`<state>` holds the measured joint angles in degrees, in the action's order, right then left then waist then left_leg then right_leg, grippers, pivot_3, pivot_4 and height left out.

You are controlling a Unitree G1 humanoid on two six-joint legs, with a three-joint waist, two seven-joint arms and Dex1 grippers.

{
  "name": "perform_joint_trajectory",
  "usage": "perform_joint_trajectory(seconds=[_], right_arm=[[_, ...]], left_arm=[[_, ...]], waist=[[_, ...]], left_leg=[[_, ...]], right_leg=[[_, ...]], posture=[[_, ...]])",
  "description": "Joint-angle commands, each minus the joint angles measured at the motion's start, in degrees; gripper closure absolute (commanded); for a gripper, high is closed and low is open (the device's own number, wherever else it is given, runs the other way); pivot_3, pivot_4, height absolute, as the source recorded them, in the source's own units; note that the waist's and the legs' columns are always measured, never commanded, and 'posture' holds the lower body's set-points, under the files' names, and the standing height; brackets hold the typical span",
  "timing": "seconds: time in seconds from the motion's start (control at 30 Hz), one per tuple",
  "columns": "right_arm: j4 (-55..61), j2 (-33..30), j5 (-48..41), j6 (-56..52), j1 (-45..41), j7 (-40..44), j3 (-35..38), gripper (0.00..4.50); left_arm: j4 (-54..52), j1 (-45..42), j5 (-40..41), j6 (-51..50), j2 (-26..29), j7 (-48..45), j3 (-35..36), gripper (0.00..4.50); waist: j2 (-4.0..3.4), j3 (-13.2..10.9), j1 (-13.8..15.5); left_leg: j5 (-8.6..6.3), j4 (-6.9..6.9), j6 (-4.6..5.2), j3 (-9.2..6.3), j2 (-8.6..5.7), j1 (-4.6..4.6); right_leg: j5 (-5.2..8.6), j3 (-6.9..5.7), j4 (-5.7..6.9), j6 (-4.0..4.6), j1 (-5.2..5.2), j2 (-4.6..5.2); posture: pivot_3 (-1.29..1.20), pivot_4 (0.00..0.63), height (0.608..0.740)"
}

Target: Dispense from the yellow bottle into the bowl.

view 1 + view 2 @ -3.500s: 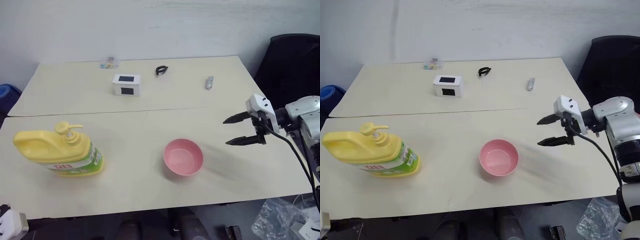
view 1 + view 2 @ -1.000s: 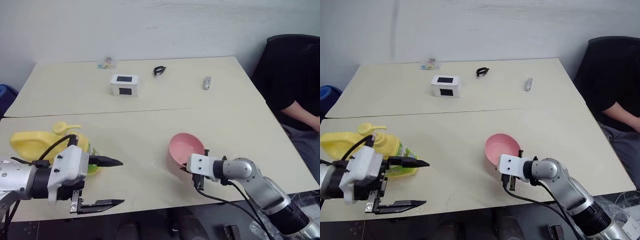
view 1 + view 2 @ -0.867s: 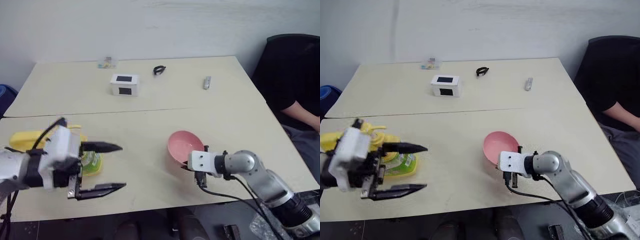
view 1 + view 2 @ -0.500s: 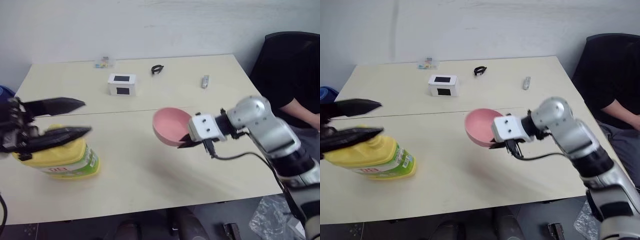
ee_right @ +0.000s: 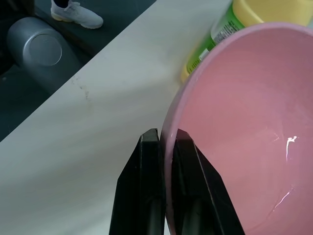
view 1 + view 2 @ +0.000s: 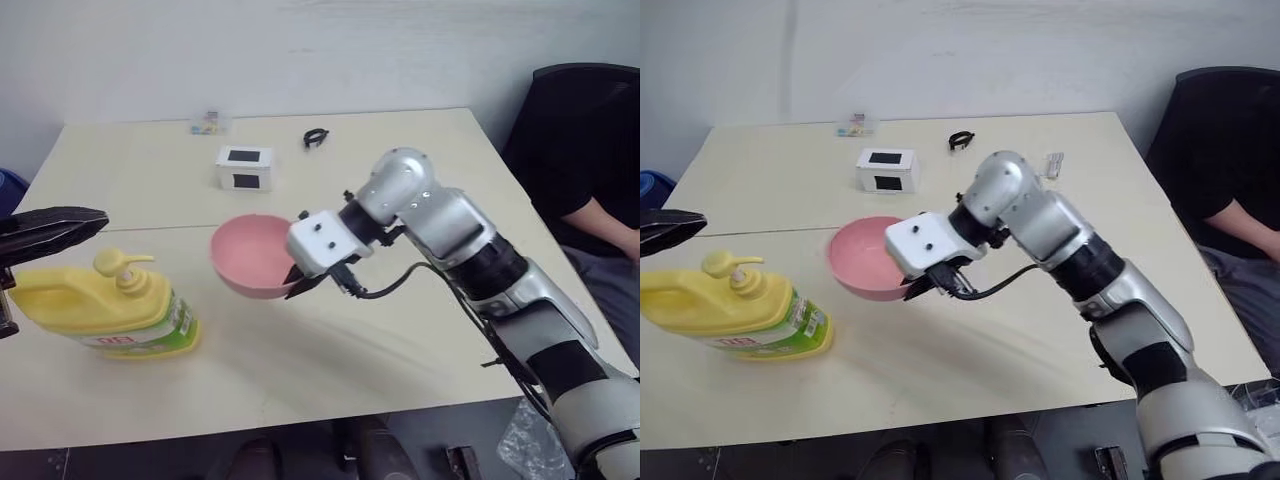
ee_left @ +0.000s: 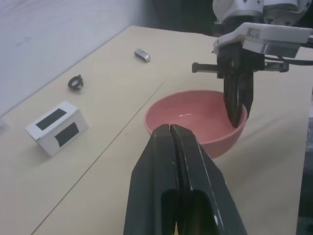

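Note:
The yellow bottle point(image 6: 100, 315) stands upright at the table's left, its pump top point(image 6: 124, 267) pointing up and its green label facing front. My right gripper point(image 6: 297, 284) is shut on the near rim of the pink bowl point(image 6: 248, 255), holding it off the table just right of the pump. In the right wrist view the fingers point(image 5: 149, 196) pinch the bowl's rim point(image 5: 168, 127) with the bottle point(image 5: 266, 10) just beyond. My left gripper point(image 6: 98, 218) hangs shut and empty above the bottle's left end, pointing toward the bowl point(image 7: 195, 120).
At the back of the table sit a white box with black patches point(image 6: 244, 167), a black ring point(image 6: 318, 138), a small grey object point(image 6: 410, 162) and a small colourful item point(image 6: 208, 123). A person in black point(image 6: 600, 225) sits by the table's right edge.
My right gripper has lifted the bowl off the table and carried it left, up next to the bottle's pump. My left gripper has shut and risen to above the bottle.

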<state>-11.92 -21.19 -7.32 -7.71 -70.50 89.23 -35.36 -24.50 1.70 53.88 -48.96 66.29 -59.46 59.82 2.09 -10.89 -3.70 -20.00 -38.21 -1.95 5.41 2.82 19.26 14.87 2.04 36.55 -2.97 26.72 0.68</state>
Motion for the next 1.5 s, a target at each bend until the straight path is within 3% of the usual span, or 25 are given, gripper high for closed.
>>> perform_joint_trajectory(seconds=[0.03, 0.53, 0.97, 1.5], right_arm=[[-3.1, 3.8, 1.8, 2.5, -3.7, 1.8, -0.2, 4.50], [-14.4, 15.7, 4.7, 4.9, -11.8, 1.0, 1.8, 4.50], [-16.6, 18.6, 3.7, 5.1, -15.0, 1.9, 3.4, 4.50], [-16.9, 18.4, 6.0, 9.1, -13.6, 2.3, 1.5, 4.50]], left_arm=[[-1.0, 1.5, -2.3, 1.1, -1.2, -0.2, 3.4, 4.48], [-1.3, 6.5, -8.4, 6.5, -6.8, 0.1, 2.0, 4.48], [-1.4, 8.7, -12.2, 11.3, -9.4, 0.9, -2.0, 4.48], [-2.0, 13.0, -19.3, 18.5, -8.0, 0.1, -9.5, 4.48]], waist=[[0.01, 0.0, -0.4], [0.06, 0.0, -2.4], [0.08, 0.0, -2.9], [0.03, 0.0, -2.9]], left_leg=[[0.00, 0.00, -0.01, -0.01, 0.01, -0.01], [-0.05, 0.00, -0.12, -0.32, 0.24, 0.00], [-0.07, 0.03, -0.15, -0.99, 0.41, 0.04], [-0.06, 0.03, -0.14, -1.08, 0.29, -0.09]], right_leg=[[0.00, 0.00, 0.01, 0.00, 0.00, 0.01], [0.16, 0.02, 0.35, 0.28, 0.04, 0.40], [0.21, -0.15, 0.36, 0.36, 0.01, 0.47], [0.23, -0.18, 0.59, 0.40, -0.06, 0.62]], posture=[[0.00, 0.150, 0.740], [0.00, 0.150, 0.740], [0.00, 0.150, 0.740], [0.00, 0.150, 0.740]])
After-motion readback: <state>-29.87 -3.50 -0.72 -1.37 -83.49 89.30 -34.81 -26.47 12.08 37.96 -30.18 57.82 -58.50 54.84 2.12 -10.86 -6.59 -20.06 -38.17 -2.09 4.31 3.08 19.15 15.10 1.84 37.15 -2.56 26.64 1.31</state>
